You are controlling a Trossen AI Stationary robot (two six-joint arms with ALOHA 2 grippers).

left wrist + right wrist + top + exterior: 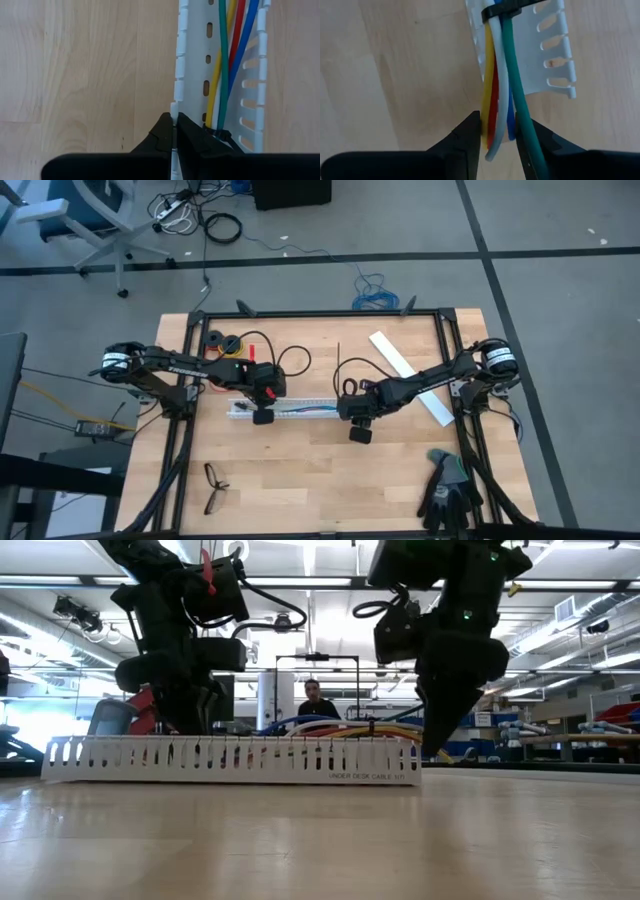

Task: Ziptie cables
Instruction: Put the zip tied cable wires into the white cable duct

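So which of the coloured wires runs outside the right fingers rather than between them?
The green wire: it passes over one finger, while the yellow, red, white and blue wires sit between both.

Bright even overhead lighting, soft shadows, ceiling-light glare, blurry low-view foreground

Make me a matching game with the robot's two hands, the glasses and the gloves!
Things:
1. left hand
2. right hand
3. black eyeglasses
4. gloves

States or places:
A. lying at the table's near right corner
B. shut on the wall of the white slotted strip
C. lying near the table's near left edge
D. closing on the cables

Pairs: 1-B, 2-D, 3-C, 4-A
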